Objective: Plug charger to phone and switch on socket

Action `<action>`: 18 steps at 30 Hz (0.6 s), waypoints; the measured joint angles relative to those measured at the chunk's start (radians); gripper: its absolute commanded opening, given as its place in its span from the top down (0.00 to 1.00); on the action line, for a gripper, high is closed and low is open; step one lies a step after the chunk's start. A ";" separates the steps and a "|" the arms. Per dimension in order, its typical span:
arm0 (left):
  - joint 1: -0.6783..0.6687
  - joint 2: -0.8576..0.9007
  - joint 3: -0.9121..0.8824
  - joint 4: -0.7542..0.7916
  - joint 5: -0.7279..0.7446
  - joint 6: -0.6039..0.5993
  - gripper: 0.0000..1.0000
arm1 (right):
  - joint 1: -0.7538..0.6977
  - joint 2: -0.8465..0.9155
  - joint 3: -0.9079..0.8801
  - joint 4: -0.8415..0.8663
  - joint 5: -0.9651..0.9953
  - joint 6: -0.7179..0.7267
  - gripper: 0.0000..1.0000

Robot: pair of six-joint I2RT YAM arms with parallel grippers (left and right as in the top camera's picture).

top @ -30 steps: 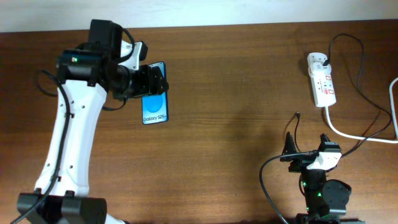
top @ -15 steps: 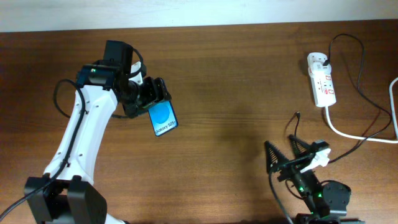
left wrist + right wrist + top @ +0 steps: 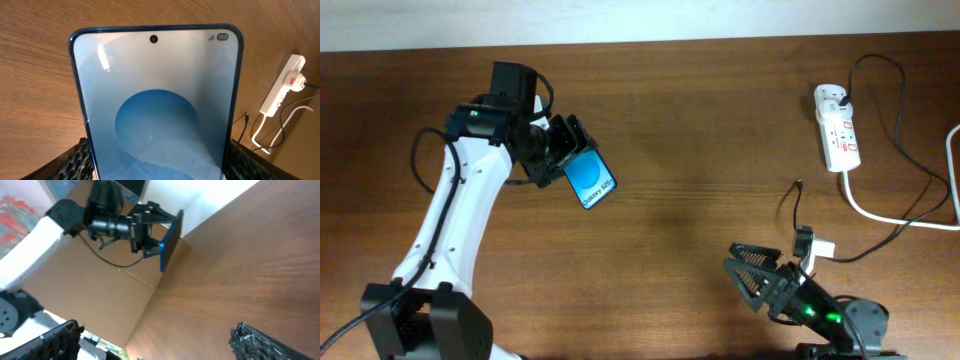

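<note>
Phone (image 3: pixel 590 180) is held up over the desk's (image 3: pixel 680 120) left half, clamped in the left gripper (image 3: pixel 565 152). It should be carried slowly toward the charger (image 3: pixel 799 186), near the open, empty right gripper (image 3: pixel 752 270).

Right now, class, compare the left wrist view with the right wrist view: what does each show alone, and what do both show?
Left wrist only: the white power strip and the thin black charger cable. Right wrist only: the white left arm and the open right gripper. Both: the blue-screened smartphone, clamped in the left gripper, and the brown wooden table.
</note>
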 measured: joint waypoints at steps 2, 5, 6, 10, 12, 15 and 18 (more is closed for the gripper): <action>-0.004 0.000 0.000 0.004 0.003 -0.003 0.56 | 0.000 0.077 0.003 -0.002 0.017 -0.029 0.00; -0.004 0.000 0.000 0.007 0.005 -0.003 0.55 | 0.000 0.267 0.082 -0.007 0.071 -0.128 0.00; -0.004 0.000 -0.002 0.007 0.006 -0.003 0.55 | 0.000 0.355 0.140 -0.004 0.082 -0.168 0.00; -0.004 0.000 -0.003 0.010 0.006 -0.043 0.56 | 0.038 0.664 0.351 0.000 0.102 -0.345 0.00; -0.004 0.000 -0.004 0.016 0.006 -0.083 0.56 | 0.137 0.789 0.433 0.003 0.116 -0.412 0.00; -0.005 0.000 -0.004 0.021 0.006 -0.157 0.56 | 0.375 0.971 0.516 0.065 0.238 -0.483 0.00; -0.011 0.000 -0.004 0.021 0.006 -0.219 0.55 | 0.557 1.089 0.525 0.244 0.389 -0.506 0.00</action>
